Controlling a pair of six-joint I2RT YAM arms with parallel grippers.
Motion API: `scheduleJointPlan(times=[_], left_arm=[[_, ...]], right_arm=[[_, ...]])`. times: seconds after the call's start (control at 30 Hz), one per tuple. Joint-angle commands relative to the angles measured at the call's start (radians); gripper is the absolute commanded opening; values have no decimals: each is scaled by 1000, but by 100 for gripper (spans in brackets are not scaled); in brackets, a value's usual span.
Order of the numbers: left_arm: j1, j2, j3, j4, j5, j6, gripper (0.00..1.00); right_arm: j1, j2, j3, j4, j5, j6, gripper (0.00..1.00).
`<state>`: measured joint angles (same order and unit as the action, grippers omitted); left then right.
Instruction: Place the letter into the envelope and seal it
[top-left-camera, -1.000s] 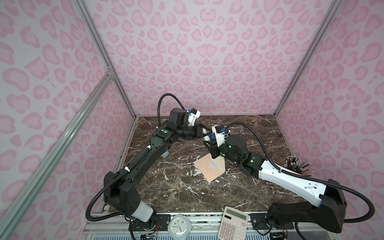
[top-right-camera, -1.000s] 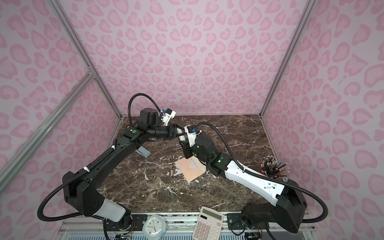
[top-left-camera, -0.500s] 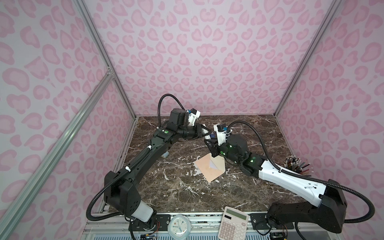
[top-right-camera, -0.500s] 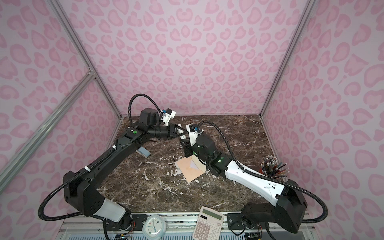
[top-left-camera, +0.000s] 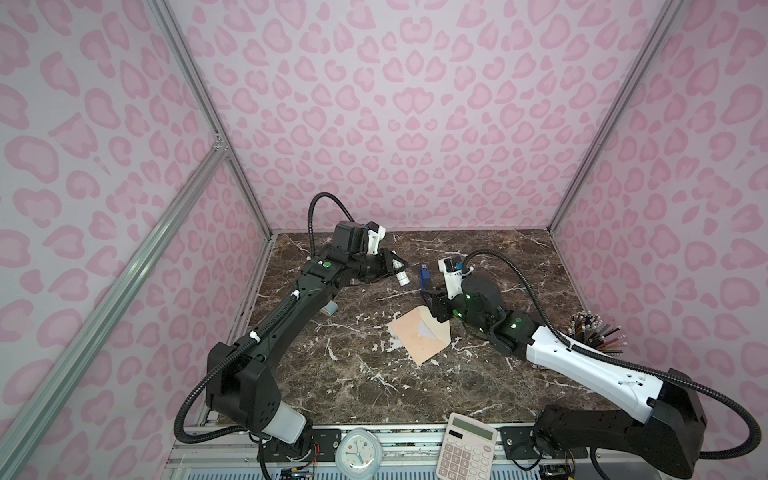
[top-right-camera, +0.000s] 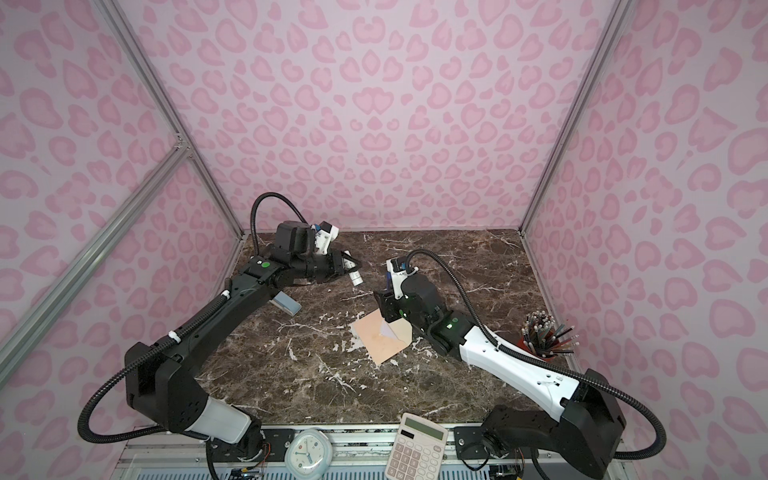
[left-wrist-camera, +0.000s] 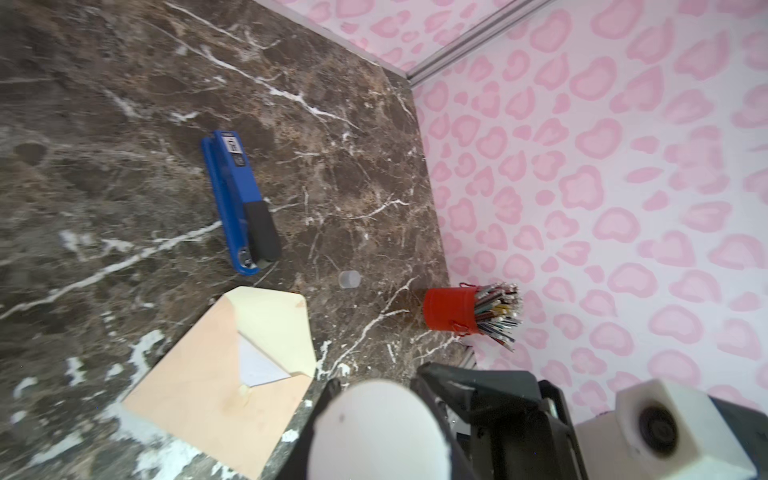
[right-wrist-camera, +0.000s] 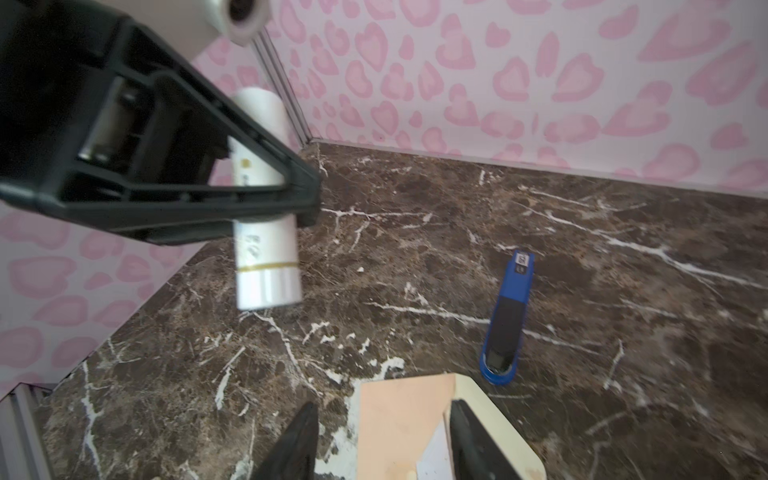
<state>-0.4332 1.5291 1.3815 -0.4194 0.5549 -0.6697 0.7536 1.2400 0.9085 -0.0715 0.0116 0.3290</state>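
left wrist view: the envelope (left-wrist-camera: 199, 386) lies on the tabletop (left-wrist-camera: 104, 124), flap (left-wrist-camera: 274, 324) open, the letter (left-wrist-camera: 259, 365) peeking from its mouth. left gripper (top-left-camera: 390, 268) clasps a glue stick (right-wrist-camera: 266, 266); right gripper (right-wrist-camera: 384, 440) gapes over the flap. light floppy paper, probably slippery: pin the body, lift the flap's tip.

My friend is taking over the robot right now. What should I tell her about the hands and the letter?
Left hand: shut on the white glue stick, held above the table.
Right hand: open, jaws apart over the envelope's flap end.
Envelope: flat on the table, flap open; the letter shows inside its mouth.
Done: letter is in.
Left: probably glue the flap, fold it down, press it shut.
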Motion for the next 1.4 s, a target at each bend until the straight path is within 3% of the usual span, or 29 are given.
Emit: scheduleJointPlan(times=[0.0,0.27,0.43,0.87,1.37], left_arm=[[2,-4,-10,-94,-72,88,11],[-13,27,-185,-64,-37,81,10],[-31,76,-259,8,-8,46,10],[-40,223,-271,48,-13,50,9],[-38,411,-171,-32,-17,170,8]], right_arm=[[-60,-11,-33,-91,40,35,51],[-267,190,134,-405,-90,142,31],[-326,351,249,-511,-219,170,29],[-376,528,286,-510,-436,188,50],[-401,536,264,-514,-467,161,55]])
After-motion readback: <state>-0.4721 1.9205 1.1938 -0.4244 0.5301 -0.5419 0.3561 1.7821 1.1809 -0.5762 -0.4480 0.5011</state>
